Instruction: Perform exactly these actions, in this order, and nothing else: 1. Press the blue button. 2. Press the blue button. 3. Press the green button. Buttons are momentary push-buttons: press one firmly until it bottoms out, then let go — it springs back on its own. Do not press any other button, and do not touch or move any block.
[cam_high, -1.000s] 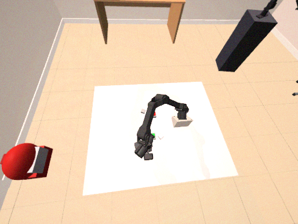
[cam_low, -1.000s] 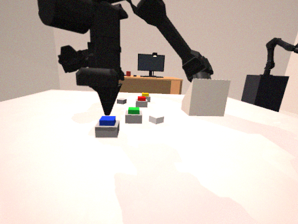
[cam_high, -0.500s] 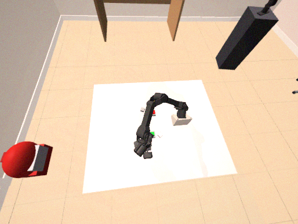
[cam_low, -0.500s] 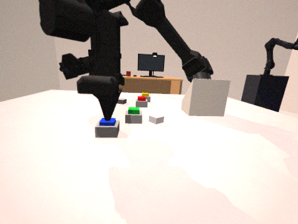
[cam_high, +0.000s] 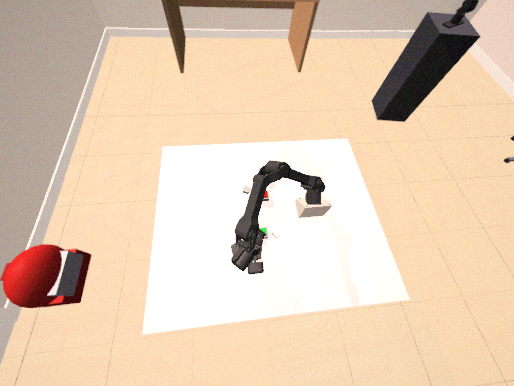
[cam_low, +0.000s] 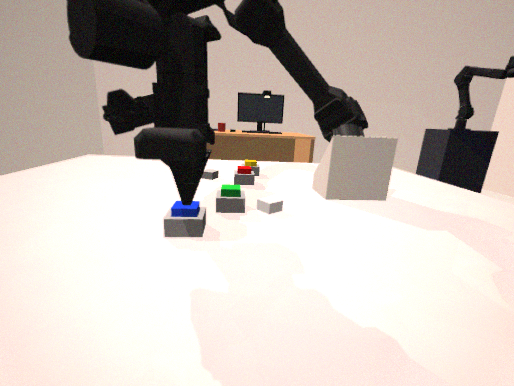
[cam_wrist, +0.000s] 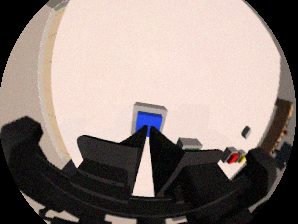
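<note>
The blue button (cam_low: 185, 210) (cam_wrist: 149, 120) sits in a grey housing, its cap standing raised above the rim. My gripper (cam_low: 187, 201) (cam_wrist: 148, 128) is shut and empty, pointing down with its tips at the top of the blue cap. Whether they touch it or hover just over it cannot be told. The green button (cam_high: 263, 231) (cam_low: 230, 190) (cam_wrist: 192, 149) is raised in its housing, just beyond the blue one in the exterior view; in the wrist view the right finger partly covers it. In the top view the arm hides the blue button.
The red button (cam_high: 266, 195) (cam_low: 244, 170) (cam_wrist: 233, 158) and the yellow button (cam_low: 250, 163) (cam_wrist: 242, 159) stand farther back. A pale block (cam_high: 276, 234) (cam_low: 270, 205) lies near the green button. Another small block (cam_high: 246, 189) (cam_low: 210, 174) (cam_wrist: 246, 132) lies near the red one.
</note>
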